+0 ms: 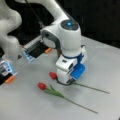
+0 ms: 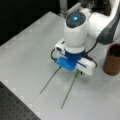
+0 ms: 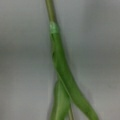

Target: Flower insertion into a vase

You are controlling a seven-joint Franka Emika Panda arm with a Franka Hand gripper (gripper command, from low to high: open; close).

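While two tulips lay flat on the pale grey surface (image 1: 27, 105), the vase (image 2: 112, 60), a plain dark brown cylinder, stood upright at a front view's right edge, well apart from the flowers' stems and just beside the white arm (image 2: 102, 23). No flower showed in its open mouth. In a front view the nearer tulip (image 1: 42, 86) had its red head toward the left, green leaves (image 1: 53, 92) just behind the head, and its thin stem (image 1: 80, 105) running toward the bottom right. The second tulip's red head (image 1: 52, 75) lay just beside the robot's white and blue hand, and its stem (image 1: 91, 87) came out from under the hand toward the right. The gripper (image 1: 65, 81) hung low over this second flower, its body pointing down at the surface, close to or touching the stem; whether the fingers were spread or closed on anything could not be told, since the hand's body hid them in both front views. Seen from the opposite side, the gripper (image 2: 75, 71) sat over the upper ends of the two stems, which ran side by side toward the bottom left. The wrist view was filled by a green stem (image 3: 51, 10) and two long leaves (image 3: 66, 75) against the grey surface, with no fingers in sight. Behind the arm, at a front view's left, lay dark equipment with orange and blue parts (image 1: 37, 51).
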